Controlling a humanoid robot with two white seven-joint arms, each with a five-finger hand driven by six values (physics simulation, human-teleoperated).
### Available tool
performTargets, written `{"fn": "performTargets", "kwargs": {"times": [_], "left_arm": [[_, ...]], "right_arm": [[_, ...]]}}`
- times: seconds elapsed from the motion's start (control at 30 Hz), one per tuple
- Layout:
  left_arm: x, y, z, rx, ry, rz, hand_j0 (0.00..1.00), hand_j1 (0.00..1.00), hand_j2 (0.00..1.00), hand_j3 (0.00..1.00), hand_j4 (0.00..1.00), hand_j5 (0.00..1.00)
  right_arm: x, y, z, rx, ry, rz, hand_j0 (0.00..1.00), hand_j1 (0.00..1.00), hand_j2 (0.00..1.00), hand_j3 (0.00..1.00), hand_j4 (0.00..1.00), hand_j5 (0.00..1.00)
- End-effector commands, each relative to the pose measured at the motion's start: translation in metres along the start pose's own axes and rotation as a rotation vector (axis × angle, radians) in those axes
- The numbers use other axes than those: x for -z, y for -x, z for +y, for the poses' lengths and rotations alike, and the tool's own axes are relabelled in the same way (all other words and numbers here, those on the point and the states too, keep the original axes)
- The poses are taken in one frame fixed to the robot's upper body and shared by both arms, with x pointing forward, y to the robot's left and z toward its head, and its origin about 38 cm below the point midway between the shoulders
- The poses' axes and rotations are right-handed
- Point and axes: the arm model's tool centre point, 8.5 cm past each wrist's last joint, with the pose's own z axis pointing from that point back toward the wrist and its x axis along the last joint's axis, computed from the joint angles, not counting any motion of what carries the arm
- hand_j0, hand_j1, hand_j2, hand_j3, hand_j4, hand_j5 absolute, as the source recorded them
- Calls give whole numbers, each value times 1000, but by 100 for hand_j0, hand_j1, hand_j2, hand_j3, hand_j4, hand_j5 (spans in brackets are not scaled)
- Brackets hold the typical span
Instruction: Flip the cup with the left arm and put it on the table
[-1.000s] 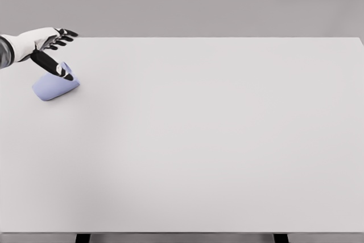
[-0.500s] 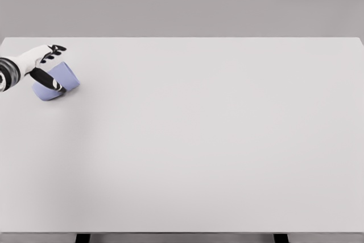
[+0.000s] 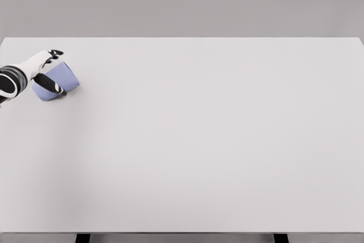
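Lavender-blue and lying on its side, the cup [image 3: 61,79] is resting on the white desk [image 3: 216,140] near its far left corner, close to the left edge of the head view. The left hand [image 3: 46,71] is reaching in from the left edge, its white forearm with a black band at the wrist showing just behind it. The hand is sitting right against the cup: the dark thumb [image 3: 52,83] is crossing over the cup's near face, while the other dark fingertips [image 3: 55,54] are showing just above the cup's upper, far edge, so the cup is lying between thumb and fingers. The hand is closing around the cup in what looks like a grasp, though the contact on the far side is too small to make out clearly. The cup's wider end is pointing to the right, away from the wrist, and its narrower end is tucked under the hand, toward the lower left.
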Motion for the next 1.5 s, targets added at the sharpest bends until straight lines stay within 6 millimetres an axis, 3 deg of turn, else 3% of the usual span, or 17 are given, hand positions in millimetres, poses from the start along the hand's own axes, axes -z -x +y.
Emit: {"fn": "performTargets", "kwargs": {"times": [0.0,0.33,0.77,1.03,1.13,1.4,1.47], "left_arm": [[2,1,2,2,-25,4,100,100,100,100,100,100],[9,9,-6,8,-22,31,100,100,100,100,100,100],[22,-3,-15,15,-29,27,100,100,100,100,100,100],[23,1,-22,16,-16,34,100,100,100,100,100,100],[24,-3,-25,15,-10,26,93,93,93,93,93,93],[26,-9,-26,-6,-2,18,60,60,60,60,60,60],[26,-6,-29,-14,4,23,58,58,58,58,58,58]], "right_arm": [[0,1,0,0,0,2,100,100,100,100,100,100],[0,1,0,0,0,2,100,100,100,100,100,100],[0,1,0,0,0,0,100,100,100,100,100,100],[0,1,0,0,0,2,100,100,100,100,100,100],[0,1,0,0,0,0,100,100,100,100,100,100],[0,1,0,0,0,2,100,100,100,100,100,100],[0,1,0,0,0,2,100,100,100,100,100,100]]}}
